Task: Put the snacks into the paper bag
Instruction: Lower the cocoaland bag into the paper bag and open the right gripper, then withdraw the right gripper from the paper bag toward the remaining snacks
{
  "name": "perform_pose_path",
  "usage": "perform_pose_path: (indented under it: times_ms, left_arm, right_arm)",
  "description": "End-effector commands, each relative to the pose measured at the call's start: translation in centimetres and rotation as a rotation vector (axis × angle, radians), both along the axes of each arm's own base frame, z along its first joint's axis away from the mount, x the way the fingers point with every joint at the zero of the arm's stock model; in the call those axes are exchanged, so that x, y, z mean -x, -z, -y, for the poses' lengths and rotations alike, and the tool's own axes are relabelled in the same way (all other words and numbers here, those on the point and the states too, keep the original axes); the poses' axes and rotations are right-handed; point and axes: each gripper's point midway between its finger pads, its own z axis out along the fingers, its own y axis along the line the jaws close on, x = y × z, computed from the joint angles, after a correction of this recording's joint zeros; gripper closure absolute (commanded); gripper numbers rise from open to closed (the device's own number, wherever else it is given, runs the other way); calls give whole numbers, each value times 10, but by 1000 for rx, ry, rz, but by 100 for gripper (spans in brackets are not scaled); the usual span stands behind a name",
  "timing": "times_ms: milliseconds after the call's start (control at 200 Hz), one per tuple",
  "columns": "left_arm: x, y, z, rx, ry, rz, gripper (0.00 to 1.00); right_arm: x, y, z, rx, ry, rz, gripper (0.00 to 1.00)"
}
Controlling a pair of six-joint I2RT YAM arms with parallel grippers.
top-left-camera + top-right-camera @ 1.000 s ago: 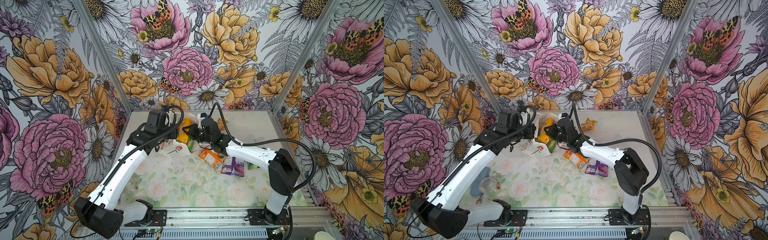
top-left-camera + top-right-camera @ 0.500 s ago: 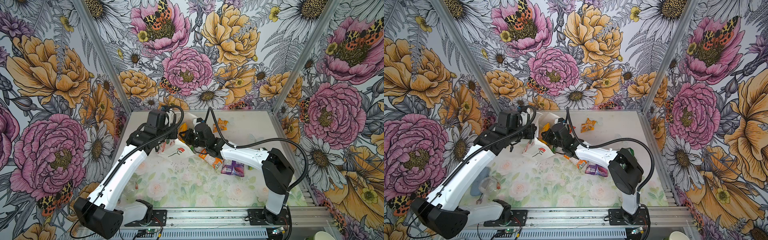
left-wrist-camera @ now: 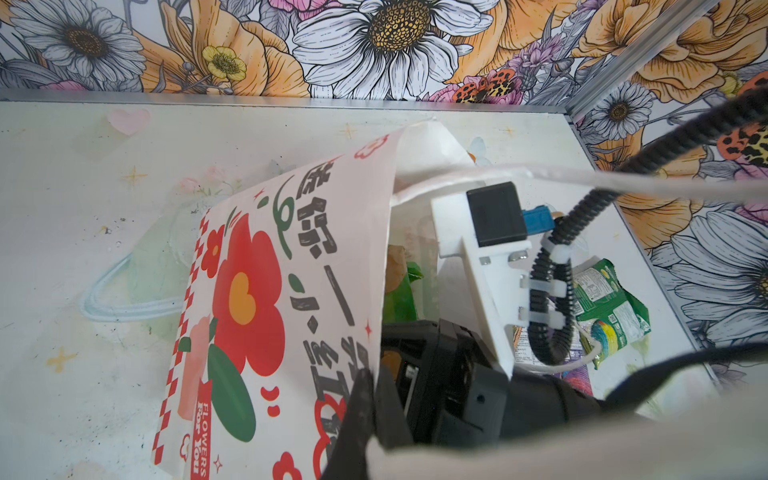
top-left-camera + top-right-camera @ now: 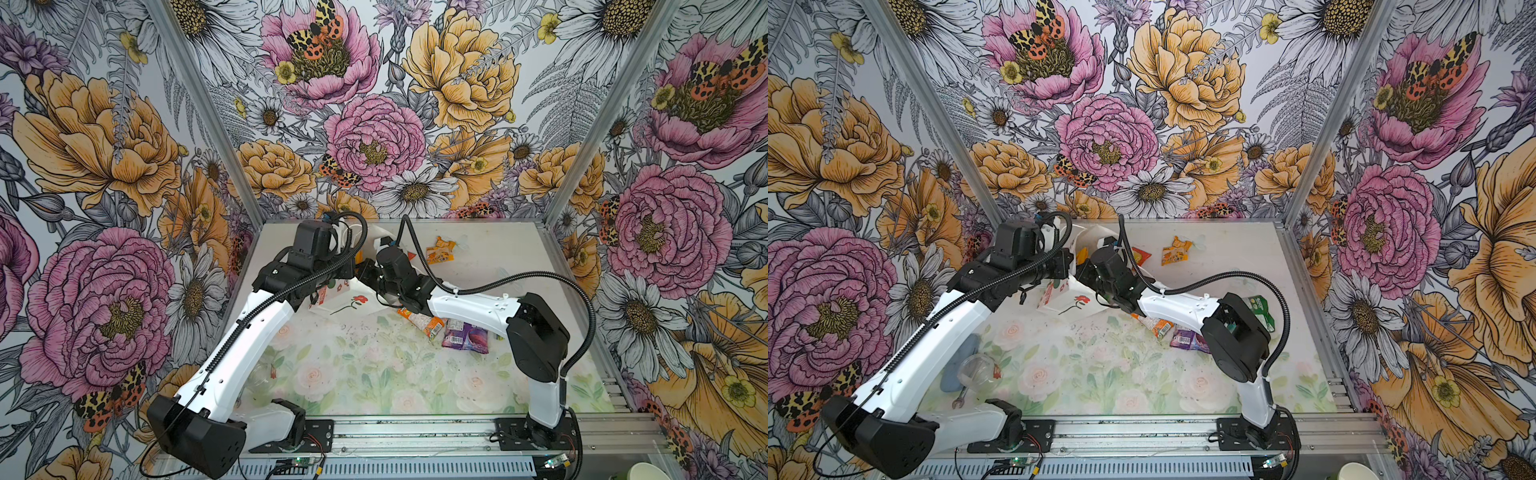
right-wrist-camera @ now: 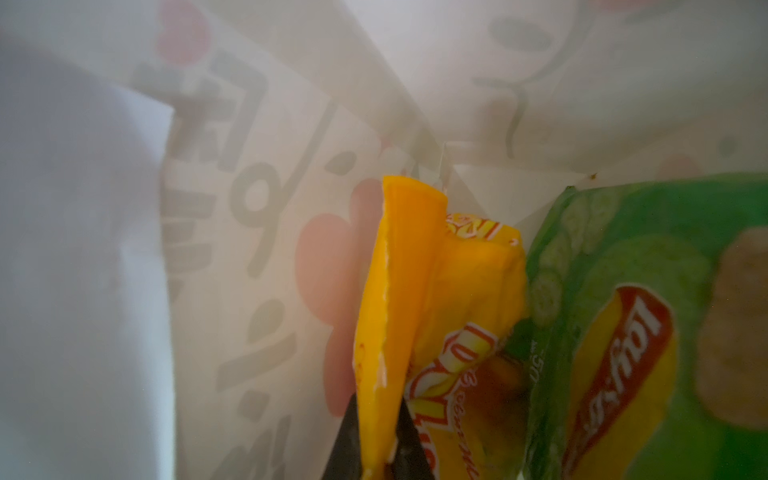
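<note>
The white paper bag (image 4: 345, 301) (image 4: 1073, 301) with a red flower drawing lies tipped over at the back middle of the table. My left gripper (image 3: 372, 376) is shut on the bag's rim (image 3: 374, 249) and holds the mouth open. My right gripper (image 5: 378, 419) is inside the bag, shut on a yellow-orange snack packet (image 5: 411, 270). A green snack packet (image 5: 623, 311) lies beside it in the bag. Outside the bag lie an orange-white packet (image 4: 441, 251), an orange packet (image 4: 424, 322), a purple packet (image 4: 465, 337) and a green packet (image 4: 1260, 309).
A small red packet (image 4: 1140, 255) lies just right of the bag mouth. A clear plastic cup (image 4: 978, 372) and a small wrench (image 4: 960, 399) sit near the left arm's base. The flowered walls close in the table on three sides.
My right gripper has moved left with the yellow-orange packet, from beside the bag's mouth into the bag. The bag's flowered face has tilted more into view. The left gripper keeps its hold.
</note>
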Motion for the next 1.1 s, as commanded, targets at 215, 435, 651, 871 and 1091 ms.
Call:
perform_pose_path:
  times_ms: [215, 435, 651, 871, 1091]
  left_arm:
    - [7, -29, 14, 64, 69, 95, 100]
    - [5, -27, 10, 54, 43, 95, 100]
    - [-2, -22, -1, 59, -10, 78, 100]
    - [-11, -17, -16, 85, -62, 51, 100]
    - [-20, -8, -32, 94, -115, 20, 100]
  right_arm:
    - [-4, -38, -18, -109, -30, 56, 100]
    - [-5, -45, -12, -98, -25, 66, 79]
    - [-5, -64, 0, -83, -32, 118, 62]
    - [-9, -91, 23, -34, -33, 187, 50]
    - [-7, -123, 44, -6, -60, 270, 46]
